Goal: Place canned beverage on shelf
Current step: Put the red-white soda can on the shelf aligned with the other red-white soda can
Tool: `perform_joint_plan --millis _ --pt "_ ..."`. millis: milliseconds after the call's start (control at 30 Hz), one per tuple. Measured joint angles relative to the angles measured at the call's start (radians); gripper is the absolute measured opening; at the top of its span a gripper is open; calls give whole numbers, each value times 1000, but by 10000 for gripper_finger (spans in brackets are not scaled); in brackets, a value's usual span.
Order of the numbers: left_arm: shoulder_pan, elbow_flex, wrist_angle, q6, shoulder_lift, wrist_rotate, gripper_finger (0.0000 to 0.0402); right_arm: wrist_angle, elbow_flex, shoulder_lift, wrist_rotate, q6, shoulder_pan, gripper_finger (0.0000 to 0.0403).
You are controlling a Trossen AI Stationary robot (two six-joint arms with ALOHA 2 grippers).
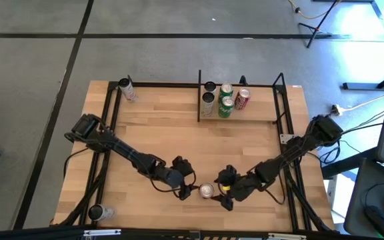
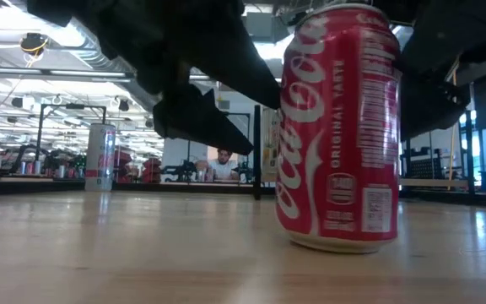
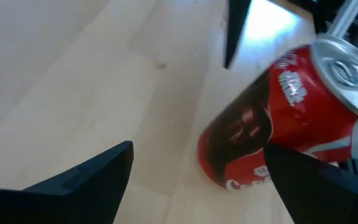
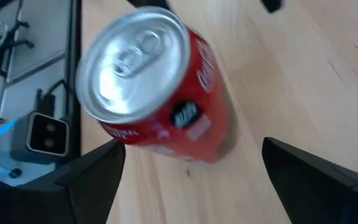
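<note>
Near the table's front edge, a red Coca-Cola can (image 1: 207, 191) is seen standing upright on the light-wood tabletop (image 1: 165, 133), flanked by the left gripper (image 1: 185, 192) and the right gripper (image 1: 225, 195), both held with fingers spread wide and nothing grasped. At the far side, the shelf (image 1: 259, 113) is occupied by five cans (image 1: 225, 100), well apart from the red can. A seated person (image 2: 221, 165) is glimpsed in the room beyond.

can (image 1: 207, 191): your red cola can, upright, untouched between both open jaws
shelf (image 1: 259, 115): far from jaws, holding five cans
</note>
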Motion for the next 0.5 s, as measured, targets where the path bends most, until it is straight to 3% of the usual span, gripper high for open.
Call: perform_joint_plan --millis 400,500 --pt "-37 0 26 -1 -1 27 364 -136 0 -53 -15 -37 -91 363" --pt "-36 1 14 -2 -1 36 364 -158 0 -66 -58 -50 -105 363"
